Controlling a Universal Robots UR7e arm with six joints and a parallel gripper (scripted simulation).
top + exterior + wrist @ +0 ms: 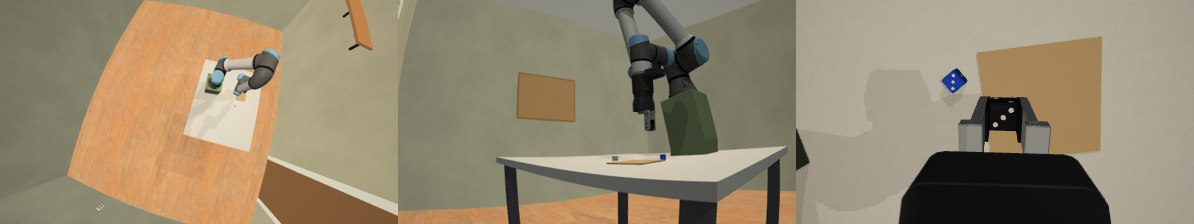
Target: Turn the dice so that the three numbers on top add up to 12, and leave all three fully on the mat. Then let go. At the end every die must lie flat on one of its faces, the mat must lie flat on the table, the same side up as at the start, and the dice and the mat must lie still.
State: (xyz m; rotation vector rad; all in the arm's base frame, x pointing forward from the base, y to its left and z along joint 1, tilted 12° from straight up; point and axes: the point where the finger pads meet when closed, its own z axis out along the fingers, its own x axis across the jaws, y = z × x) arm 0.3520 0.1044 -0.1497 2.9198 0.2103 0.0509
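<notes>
My gripper is shut on a black die whose visible face shows three white pips. It hangs well above the table, over the far edge of the tan mat, as the side view shows. A blue die with three pips up lies on the table just left of the mat, off it; it also shows in the side view. A grey die lies at the far left end of the mat. In the overhead view the mat is partly hidden by the arm.
The arm's green base block stands on the white table at the back right. A cork board hangs on the wall behind. The table's edges are some way from the mat.
</notes>
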